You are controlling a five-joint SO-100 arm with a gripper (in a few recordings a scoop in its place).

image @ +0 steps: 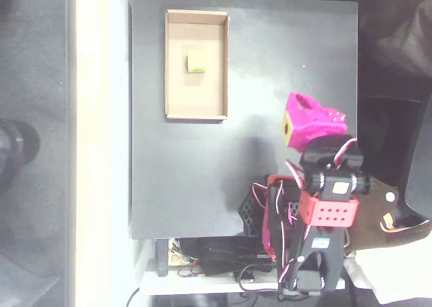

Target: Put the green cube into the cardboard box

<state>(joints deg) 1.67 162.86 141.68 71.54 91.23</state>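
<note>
cube (pixel 196 60) green, inside cardboard box (pixel 196 110) | gripper (pixel 312 120) pink, well apart

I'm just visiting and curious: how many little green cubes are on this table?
1. The green cube lies inside the cardboard box, on its floor in the upper half in the overhead view. The pink gripper is well off to the right; another cube could be hidden under it.
</note>
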